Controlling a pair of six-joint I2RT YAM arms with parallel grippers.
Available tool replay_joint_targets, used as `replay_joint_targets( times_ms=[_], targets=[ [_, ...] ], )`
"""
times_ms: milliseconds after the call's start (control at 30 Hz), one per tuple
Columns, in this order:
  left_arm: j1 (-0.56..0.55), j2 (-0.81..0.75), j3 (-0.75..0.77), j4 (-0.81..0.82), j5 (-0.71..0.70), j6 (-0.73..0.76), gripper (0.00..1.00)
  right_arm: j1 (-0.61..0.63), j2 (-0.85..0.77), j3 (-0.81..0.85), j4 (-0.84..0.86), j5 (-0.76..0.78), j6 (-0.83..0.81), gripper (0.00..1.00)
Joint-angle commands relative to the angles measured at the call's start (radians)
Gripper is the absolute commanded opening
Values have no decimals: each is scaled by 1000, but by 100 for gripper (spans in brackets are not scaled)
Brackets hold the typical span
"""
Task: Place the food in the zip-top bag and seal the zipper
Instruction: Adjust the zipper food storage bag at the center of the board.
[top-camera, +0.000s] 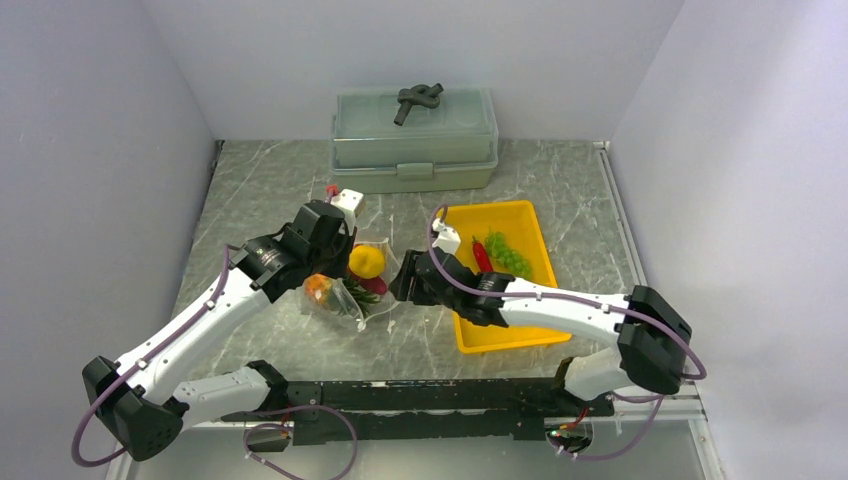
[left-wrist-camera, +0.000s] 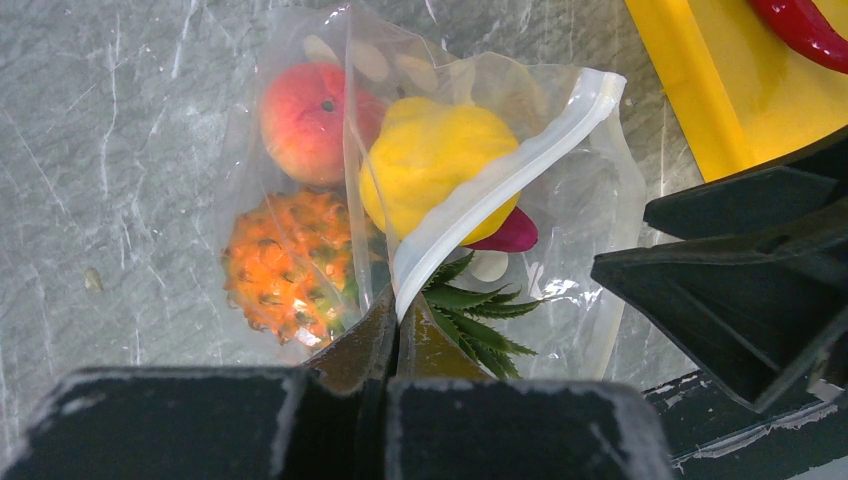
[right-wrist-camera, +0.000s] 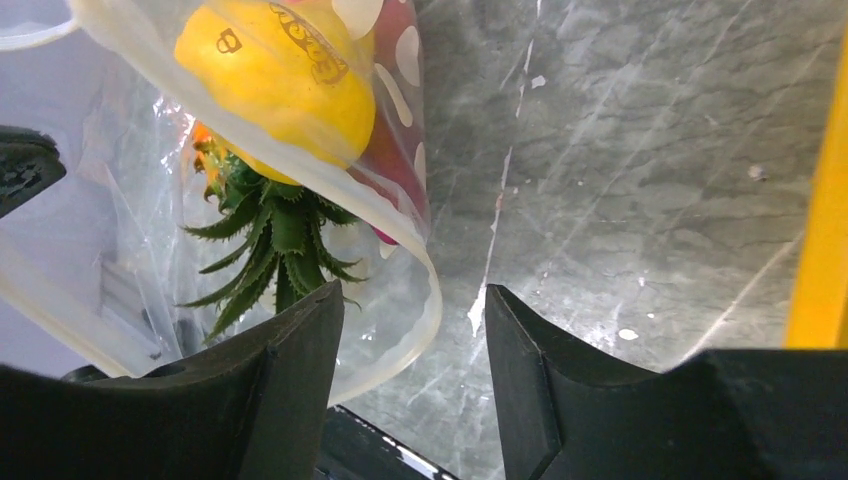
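The clear crinkly zip-top bag (left-wrist-camera: 590, 200) lies on the grey marbled bench (top-camera: 260, 190) between the two hands, holding the yellow lemon (left-wrist-camera: 430, 160), pink-orange peach (left-wrist-camera: 305, 120), orange pineapple (left-wrist-camera: 285, 260) and purple eggplant (left-wrist-camera: 505, 235); the left hand (left-wrist-camera: 392, 330) is pinched tight on its whitish zipper strip (left-wrist-camera: 500, 190); the right hand (right-wrist-camera: 412, 310) stands part open, the bag's other lip loose between its fingers; the red chili (top-camera: 481, 252) and green grapes (top-camera: 508, 255) lie in the yellow rectangular tray (top-camera: 500, 335) just beside; a grey-green lidded box (top-camera: 415, 140) stands behind.
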Motion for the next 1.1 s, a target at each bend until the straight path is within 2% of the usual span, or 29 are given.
replay_joint_targets(
  times_ms=[0,167,267,400,533,800,1067],
  targets=[
    [-2,-21,10,8,11,1,0,1,44,13,93,-19,60,56],
    [-2,-26,10,7,14,1,0,1,101,42,105,-4,69,49],
    [-1,-31,9,7,13,1,0,0,111,50,111,-2,72,42],
    [-2,-35,10,6,14,0,0,1,78,42,113,14,72,25],
    [-2,-39,10,7,14,-1,0,1,29,35,101,44,61,0],
    [-1,-47,22,3,-13,5,0,2,-46,99,42,77,-29,0],
    [-2,-31,176,-72,24,-7,0,1,-91,231,-84,84,-149,0]
  ],
)
